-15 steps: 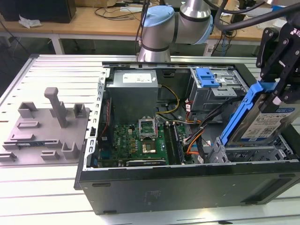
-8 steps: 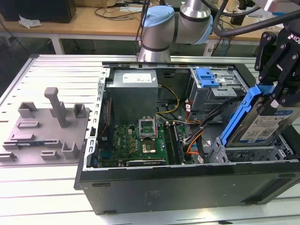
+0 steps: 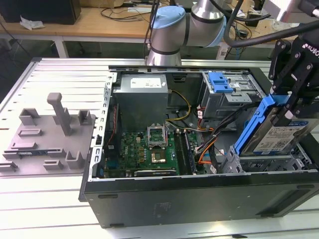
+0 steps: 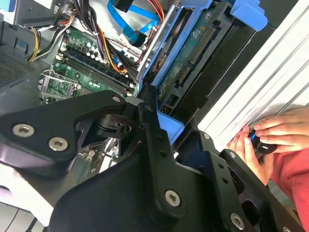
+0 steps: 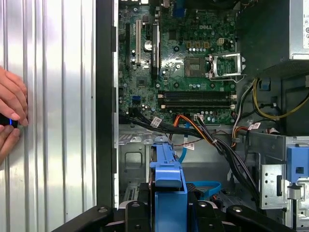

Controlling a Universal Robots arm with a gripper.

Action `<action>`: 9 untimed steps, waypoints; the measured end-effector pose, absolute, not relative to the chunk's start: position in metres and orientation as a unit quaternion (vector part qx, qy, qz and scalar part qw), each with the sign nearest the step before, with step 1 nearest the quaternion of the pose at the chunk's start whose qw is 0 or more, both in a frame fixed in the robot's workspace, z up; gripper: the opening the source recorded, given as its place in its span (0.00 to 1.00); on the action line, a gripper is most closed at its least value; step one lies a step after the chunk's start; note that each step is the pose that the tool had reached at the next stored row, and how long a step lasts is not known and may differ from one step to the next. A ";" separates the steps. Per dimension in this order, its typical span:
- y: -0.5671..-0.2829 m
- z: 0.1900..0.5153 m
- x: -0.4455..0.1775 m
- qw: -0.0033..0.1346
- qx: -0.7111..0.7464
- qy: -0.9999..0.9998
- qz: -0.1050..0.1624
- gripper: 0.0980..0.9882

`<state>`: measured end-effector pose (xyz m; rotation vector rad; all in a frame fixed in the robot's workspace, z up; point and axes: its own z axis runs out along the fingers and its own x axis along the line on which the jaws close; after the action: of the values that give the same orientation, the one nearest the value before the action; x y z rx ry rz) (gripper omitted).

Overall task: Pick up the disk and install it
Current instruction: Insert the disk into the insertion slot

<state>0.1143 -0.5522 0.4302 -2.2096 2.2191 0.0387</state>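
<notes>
**Disk (image 3: pixel 279 138) set in the drive bay**

The disk stands on edge in its blue carrier, being released by the claw in the bay (image 3: pixel 264 162) at the exterior view's right of the open case (image 3: pixel 199 199). I judge the installing step is in hand, and it calls for keeping the carrier square with the bay. The case lies on a ribbed metal counter (image 3: pixel 50 69). A hand (image 5: pixel 12 113) is over the counter, and a wooden desk (image 3: pixel 99 22) stands behind.

Cut-off white lettering stands on the gripper (image 3: pixel 291 107); labels on the disk (image 3: pixel 279 137) and power supply (image 3: pixel 142 97) are unreadably small.
</notes>
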 end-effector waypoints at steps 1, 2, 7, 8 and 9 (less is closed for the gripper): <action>-0.552 0.429 0.114 0.005 -0.705 0.709 0.012 0.30; -0.552 0.428 0.114 0.005 -0.705 0.709 0.012 0.30; -0.553 0.419 0.114 0.005 -0.704 0.710 0.012 0.30; -0.553 0.417 0.114 0.005 -0.704 0.710 0.012 0.30; -0.553 0.415 0.114 0.005 -0.703 0.711 0.012 0.30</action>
<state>0.1143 -0.5531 0.4147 -2.2028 2.2257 0.0387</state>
